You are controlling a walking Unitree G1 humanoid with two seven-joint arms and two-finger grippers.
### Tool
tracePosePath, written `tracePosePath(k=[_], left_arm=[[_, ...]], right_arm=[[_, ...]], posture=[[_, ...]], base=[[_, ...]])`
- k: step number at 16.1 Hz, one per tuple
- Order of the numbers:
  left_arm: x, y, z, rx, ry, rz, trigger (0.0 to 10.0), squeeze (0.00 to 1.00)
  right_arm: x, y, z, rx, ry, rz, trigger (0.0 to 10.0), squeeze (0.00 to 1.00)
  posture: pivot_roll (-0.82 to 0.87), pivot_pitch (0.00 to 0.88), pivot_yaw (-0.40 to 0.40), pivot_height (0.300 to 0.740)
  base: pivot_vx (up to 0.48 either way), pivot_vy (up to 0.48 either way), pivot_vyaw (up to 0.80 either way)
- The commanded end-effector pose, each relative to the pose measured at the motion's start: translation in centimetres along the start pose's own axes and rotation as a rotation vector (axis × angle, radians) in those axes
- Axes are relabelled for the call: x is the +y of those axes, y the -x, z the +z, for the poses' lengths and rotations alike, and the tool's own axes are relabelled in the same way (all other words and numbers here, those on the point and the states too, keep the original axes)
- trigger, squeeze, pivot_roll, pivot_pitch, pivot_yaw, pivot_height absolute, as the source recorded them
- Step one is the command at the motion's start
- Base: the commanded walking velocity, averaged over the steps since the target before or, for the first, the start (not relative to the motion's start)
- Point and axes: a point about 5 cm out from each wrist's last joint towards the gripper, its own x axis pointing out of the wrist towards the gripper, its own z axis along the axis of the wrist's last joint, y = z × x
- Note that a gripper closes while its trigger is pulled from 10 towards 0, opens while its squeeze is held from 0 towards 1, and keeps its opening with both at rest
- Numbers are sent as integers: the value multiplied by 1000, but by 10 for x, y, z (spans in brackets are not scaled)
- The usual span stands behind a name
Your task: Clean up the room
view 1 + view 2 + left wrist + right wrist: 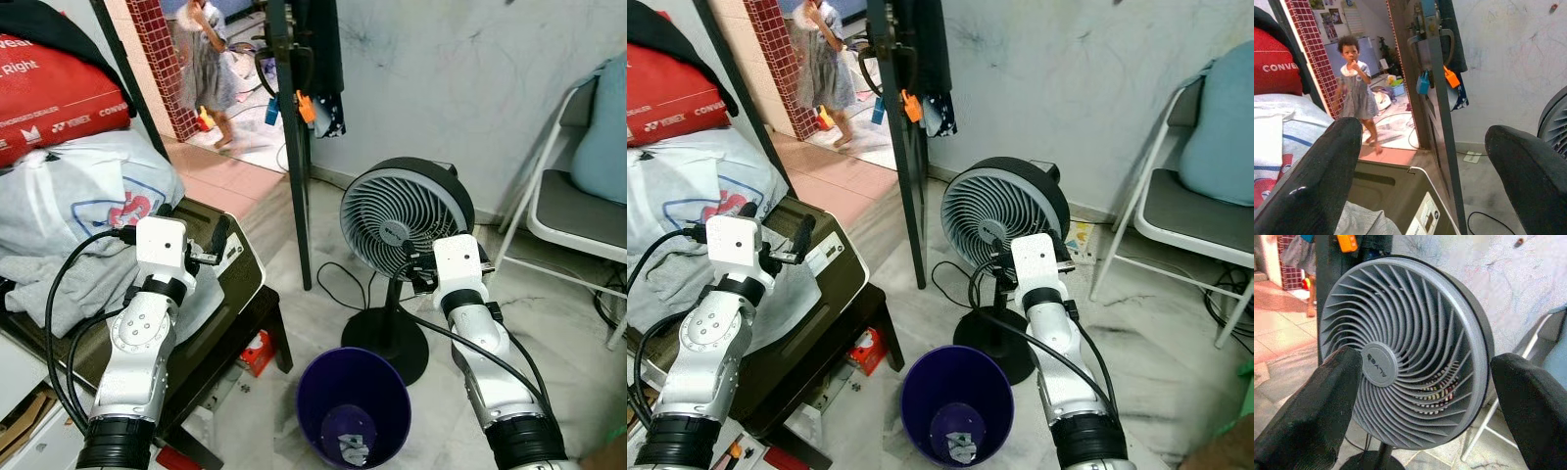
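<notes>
Purple bin [354,411] stands on the floor between 2 raised arms; left gripper [1420,161] and right gripper [1425,396] both gape empty, fan [407,211] just beyond.

Bin [354,406] near centre on floor, fan [404,211] just behind it, bags [220,269] on low table left, chair [578,211] far right, person [206,59] far in doorway.

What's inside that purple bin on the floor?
The purple bin holds a small crumpled scrap of pale paper or wrapper at its bottom. The near inner wall is hidden by the rim, so anything against it cannot be seen.
</notes>
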Motion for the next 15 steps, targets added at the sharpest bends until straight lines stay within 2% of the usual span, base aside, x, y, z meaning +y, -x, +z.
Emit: tracePosePath(k=[1, 7, 12, 13, 15], left_arm=[[2, 5, -3, 9, 8, 17, 10000, 0], [3, 11, -5, 21, 4, 7, 10000, 0], [-5, 12, -10, 44, 30, -24, 10000, 0], [-2, 19, -14, 63, 83, -9, 10000, 0], [-3, 28, -16, 73, 100, -20, 10000, 0]], right_arm=[[2, -2, 8, -23, 3, 12, 10000, 973], [8, -1, 6, -4, -20, 20, 10000, 949], [2, 2, 6, -1, -39, -9, 10000, 945], [1, 4, 8, -5, -37, -11, 10000, 937], [-2, 9, 8, -5, -37, -18, 10000, 910]], posture=[[-162, 0, 66, 740], [-139, 0, 71, 740], [-168, 0, 71, 740], [-183, 0, 71, 740], [-192, 0, 71, 740]], base=[[0, 0, 0], [0, 0, 0], [0, 0, 0], [0, 0, 0], [0, 0, 0]])
